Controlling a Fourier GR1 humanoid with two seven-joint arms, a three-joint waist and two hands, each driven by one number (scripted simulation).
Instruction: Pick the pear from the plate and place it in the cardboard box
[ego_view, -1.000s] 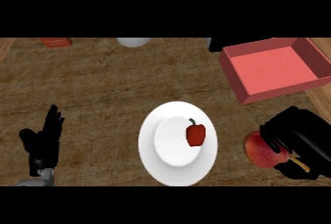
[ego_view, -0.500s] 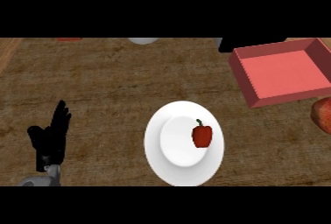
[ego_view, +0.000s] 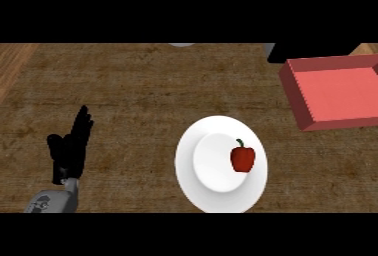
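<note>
The left hand (ego_view: 70, 150) rests open and empty near the left edge, the right hand is out of view, and on the white plate (ego_view: 193, 175) lies only a red bell pepper (ego_view: 243, 158), no pear, and the red box (ego_view: 336, 92) is at far right.

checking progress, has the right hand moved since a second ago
Yes. It was low at the right beside the white plate, curled round a red fruit; it then slid out past the right edge and no longer shows.

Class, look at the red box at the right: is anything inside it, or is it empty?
Empty, as far as shown: the box shows only its bare floor, though its right side is cut off. The red pepper lies on the plate.
</note>
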